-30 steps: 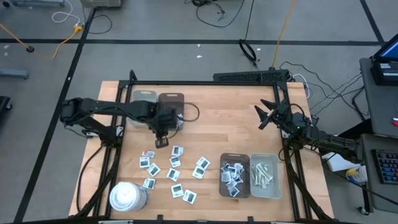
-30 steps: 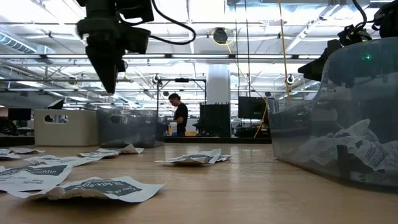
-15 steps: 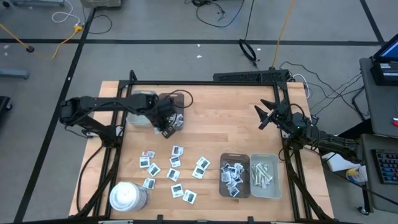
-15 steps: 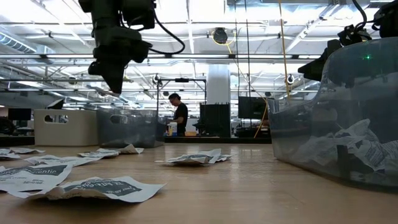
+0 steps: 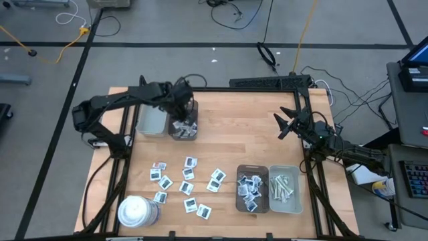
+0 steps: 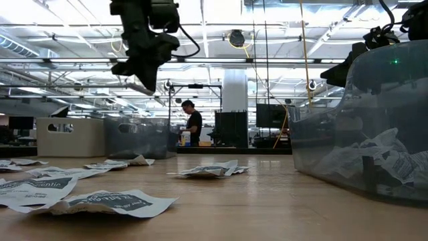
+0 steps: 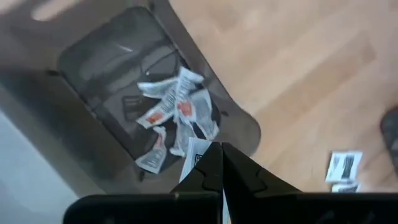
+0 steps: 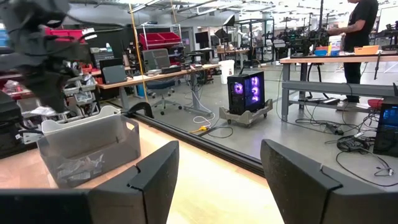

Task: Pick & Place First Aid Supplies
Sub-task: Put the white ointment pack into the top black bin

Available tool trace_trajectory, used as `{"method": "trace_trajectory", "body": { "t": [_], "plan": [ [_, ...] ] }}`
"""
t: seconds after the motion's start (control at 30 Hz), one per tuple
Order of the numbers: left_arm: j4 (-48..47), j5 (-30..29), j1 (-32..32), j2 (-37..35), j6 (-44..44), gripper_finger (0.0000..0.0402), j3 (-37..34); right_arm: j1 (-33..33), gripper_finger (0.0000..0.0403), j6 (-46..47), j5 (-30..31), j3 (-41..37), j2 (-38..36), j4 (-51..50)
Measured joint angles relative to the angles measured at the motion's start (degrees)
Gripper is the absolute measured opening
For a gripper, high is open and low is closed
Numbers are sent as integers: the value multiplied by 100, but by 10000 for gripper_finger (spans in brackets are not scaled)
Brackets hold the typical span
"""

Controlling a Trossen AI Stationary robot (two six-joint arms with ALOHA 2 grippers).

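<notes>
High view: the left gripper (image 5: pixel 182 114) is held over the dark tray (image 5: pixel 183 127) at the back left of the table (image 5: pixel 234 134), a grey tray (image 5: pixel 151 120) being set just beside it; loose white packets (image 5: pixel 187 185) are scattered on the wood nearer the front, beside a large white cylinder (image 5: pixel 137 211); 2 further trays are seen at the front right, a brown tray (image 5: pixel 252 188) filled with packets and a clear tray (image 5: pixel 285 188) filled with pale strips (image 5: pixel 281 187); the right gripper (image 5: pixel 286 124) is parked well apart, near the table's right edge, its fingers spread with nothing between them. Low view: the left gripper (image 6: pixel 142 65) is seen raised above the table, with packets lying flat in the foreground; a person (image 6: pixel 193 124) is seen far off in the room. Left wrist view: the left gripper's fingers (image 7: pixel 211 165) are pressed together on a white packet (image 7: pixel 193 155), directly above the dark tray (image 7: pixel 112 59), in which several packets are piled. Right wrist view: the right gripper's fingers (image 8: pixel 158 171) are held wide apart and empty.
</notes>
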Motion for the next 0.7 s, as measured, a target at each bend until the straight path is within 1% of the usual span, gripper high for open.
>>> {"method": "trace_trajectory", "body": {
  "t": [0.17,0.3,0.53,0.7],
  "plan": [
    [-391,-92,398,381,-21,0,655,-1,224,0,2,-1,1,0],
    [-532,-150,625,550,27,0,1022,0,224,1,2,-2,1,0],
    [-523,-236,741,557,-140,0,944,-1,220,1,1,-1,2,0],
    [-289,-416,644,557,-428,0,418,-2,220,1,2,-1,1,0]
  ]
}}
